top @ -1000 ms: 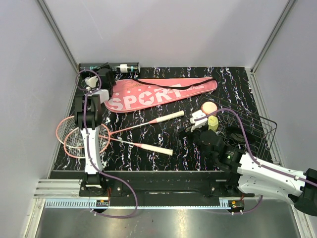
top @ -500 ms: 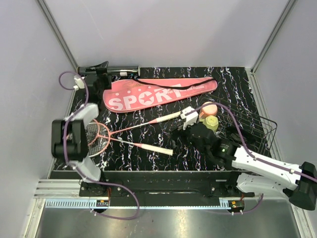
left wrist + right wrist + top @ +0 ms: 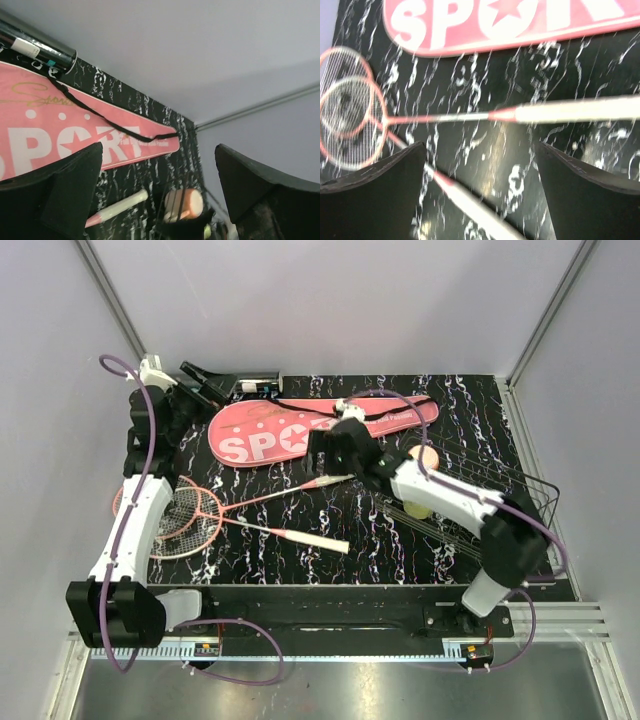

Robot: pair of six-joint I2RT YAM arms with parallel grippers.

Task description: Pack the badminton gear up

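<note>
top external shows you the pink sport cover (image 3: 290,430) just beyond the right gripper (image 3: 320,448), the crossed racquets (image 3: 198,512) under and left of it, and the black tube (image 3: 258,386) beside the left gripper (image 3: 203,378). both jaws are spread wide, holding nothing.

1. I'm reading the racquet cover (image 3: 250,440) as pink cloth, smooth with a faint sheen, and the lettering is flat white print.
2. The tube (image 3: 37,47) looks like glossy black plastic and catches the light.
3. My table (image 3: 260,565) is a slick black top with white marbling, and it glares under the right wrist.
4. The racquets (image 3: 350,100) have thin pink-red frames, fine strings and matt white handles.
5. The left fingers (image 3: 60,195) are matt black plastic.
</note>
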